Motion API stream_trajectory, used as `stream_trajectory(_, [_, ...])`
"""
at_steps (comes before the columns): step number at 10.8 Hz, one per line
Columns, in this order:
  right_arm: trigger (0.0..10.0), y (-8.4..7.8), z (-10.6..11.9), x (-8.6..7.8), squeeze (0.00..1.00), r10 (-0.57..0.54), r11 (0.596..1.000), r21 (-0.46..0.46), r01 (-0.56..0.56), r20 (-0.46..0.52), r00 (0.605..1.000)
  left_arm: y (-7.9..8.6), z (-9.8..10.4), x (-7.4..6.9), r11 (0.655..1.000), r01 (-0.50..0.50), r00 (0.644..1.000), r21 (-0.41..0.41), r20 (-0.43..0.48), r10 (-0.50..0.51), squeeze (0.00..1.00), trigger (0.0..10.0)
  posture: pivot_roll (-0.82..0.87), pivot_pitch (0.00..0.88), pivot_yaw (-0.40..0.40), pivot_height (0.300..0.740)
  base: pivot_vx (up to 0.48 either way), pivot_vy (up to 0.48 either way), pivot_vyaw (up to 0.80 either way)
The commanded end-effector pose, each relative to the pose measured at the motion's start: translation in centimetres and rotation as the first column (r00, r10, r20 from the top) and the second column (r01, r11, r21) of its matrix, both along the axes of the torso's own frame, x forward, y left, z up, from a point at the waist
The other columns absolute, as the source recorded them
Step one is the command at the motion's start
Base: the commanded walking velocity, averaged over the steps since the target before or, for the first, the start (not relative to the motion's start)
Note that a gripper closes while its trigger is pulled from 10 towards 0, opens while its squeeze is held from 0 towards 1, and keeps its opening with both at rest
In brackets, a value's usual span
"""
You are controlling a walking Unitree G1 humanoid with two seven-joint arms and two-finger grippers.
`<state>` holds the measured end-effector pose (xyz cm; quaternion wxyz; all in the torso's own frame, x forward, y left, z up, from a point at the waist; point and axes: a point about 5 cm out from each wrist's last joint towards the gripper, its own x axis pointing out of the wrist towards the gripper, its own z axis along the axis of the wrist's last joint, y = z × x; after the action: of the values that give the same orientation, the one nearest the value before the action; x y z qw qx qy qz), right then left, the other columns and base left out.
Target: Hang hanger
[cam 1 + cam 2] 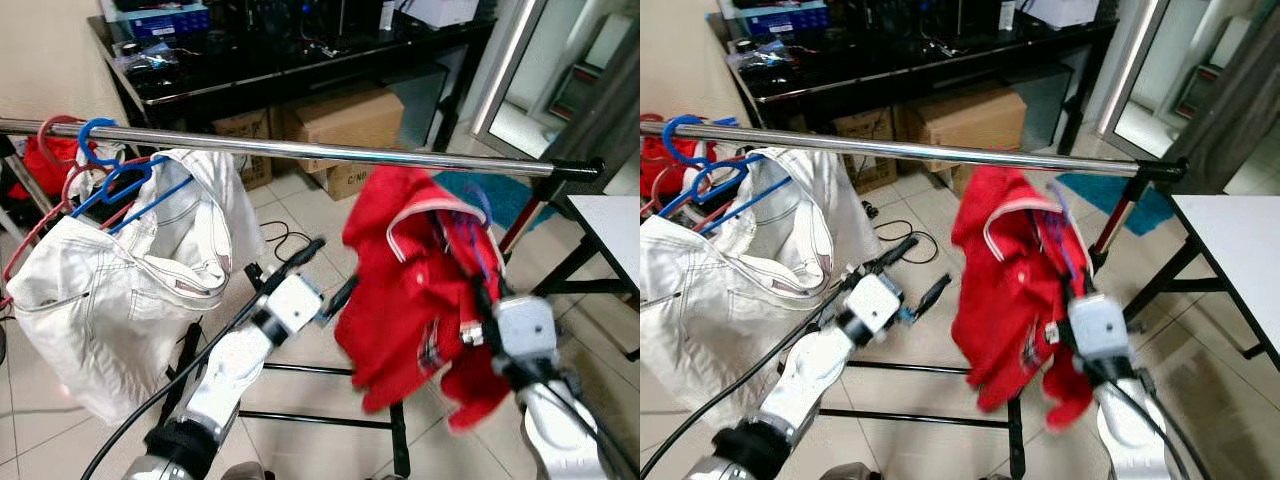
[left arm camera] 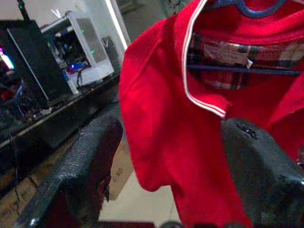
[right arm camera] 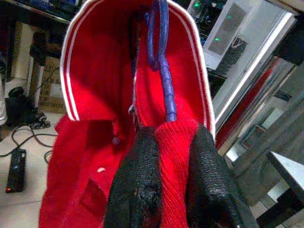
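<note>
The right claw (image 3: 164, 190) pinches the red shirt (image 1: 415, 270) on its blue hanger (image 3: 161, 61), just below the rail (image 1: 300, 148). The left claw (image 1: 330, 270) hovers spread beside it. Lifting step; next, the hook must clear the rail.

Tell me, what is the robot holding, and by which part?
The right claw pinches the red jacket on its blue hanger, near the collar.

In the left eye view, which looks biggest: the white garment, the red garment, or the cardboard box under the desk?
1. White garment, largest.
2. Red garment, held by the right gripper, somewhat smaller.
3. Cardboard box, smallest, though it sits farther back, so its real size is unsure.
</note>
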<state>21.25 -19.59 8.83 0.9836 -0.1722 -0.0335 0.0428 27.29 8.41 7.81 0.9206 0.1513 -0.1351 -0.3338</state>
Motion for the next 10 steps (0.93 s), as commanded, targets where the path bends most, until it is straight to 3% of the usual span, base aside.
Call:
stream_trajectory(1, [10.0,-0.2,0.4,-0.3,0.0,0.017,1.0,-0.002,-0.017,0.05,0.999,0.4,-0.7,-0.2,0.999,-0.027,0.998,-0.032,-0.061,0.025,0.0,10.0,0.03,0.012,-0.004,0.74,0.0,0.0,0.0])
stream_trajectory(4, [10.0,-0.5,-0.9,-1.1,0.0,0.016,1.0,-0.009,-0.016,0.015,1.0,0.7,-1.3,-0.5,0.997,-0.039,0.993,-0.064,-0.118,0.031,0.0,10.0,0.03,0.017,-0.004,0.74,0.0,0.0,0.0])
stream_trajectory(7, [10.0,0.3,-1.4,-1.9,0.0,0.068,0.998,0.002,-0.068,0.0,0.998,2.0,-2.6,-1.2,0.957,-0.202,0.951,-0.207,-0.274,0.142,0.0,10.0,0.02,0.017,-0.005,0.74,0.0,0.0,0.0])
stream_trajectory(8, [10.0,0.3,-1.7,-2.3,0.0,0.084,0.996,-0.003,-0.084,-0.009,0.996,2.4,-3.3,-2.1,0.967,-0.176,0.946,-0.185,-0.302,0.115,0.0,10.0,0.02,0.015,-0.006,0.74,0.0,0.0,0.0])
stream_trajectory(10, [10.0,-0.3,-1.8,-2.9,0.0,0.074,0.997,-0.001,-0.074,-0.017,0.997,3.4,-3.4,-2.4,0.971,-0.185,0.948,-0.152,-0.29,0.136,0.0,10.0,0.02,0.005,-0.005,0.74,0.0,0.0,0.0])
